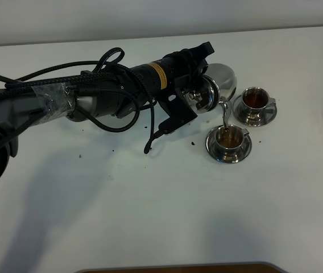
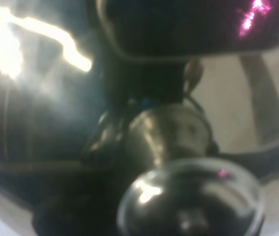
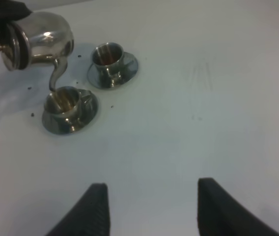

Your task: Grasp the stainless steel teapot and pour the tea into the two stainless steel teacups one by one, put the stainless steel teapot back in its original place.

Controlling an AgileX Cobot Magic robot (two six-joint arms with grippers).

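Teapot handling during a pour: the stainless steel teapot point(image 1: 223, 78) hangs tipped above the white worktop point(image 1: 150, 216), right of the middle and toward the far edge. Its thin spout point(image 1: 224, 111) points down into the near teacup point(image 1: 228, 138), which shows tea inside. The far teacup point(image 1: 255, 101), just beyond on its own saucer, also holds tea. The left gripper point(image 1: 203, 61) is clamped on the teapot at the side opposite the spout, presumably on the loop handle, though the wrist hides the contact itself. The right gripper point(image 3: 152, 211) stands with jaws apart and empty, well apart from the cups. The pot is probably rigid, mirror-smooth and slippery, its weight shifting as the liquid runs, so the handle looks the safest hold. The lid point(image 1: 206, 94) sits on but may be loose when tilted. The left wrist view gives only blurred reflections on steel. No view shows the coaster for the return or how much tea is left in the pot. Dark specks point(image 1: 193, 142) dot the worktop near the cups.
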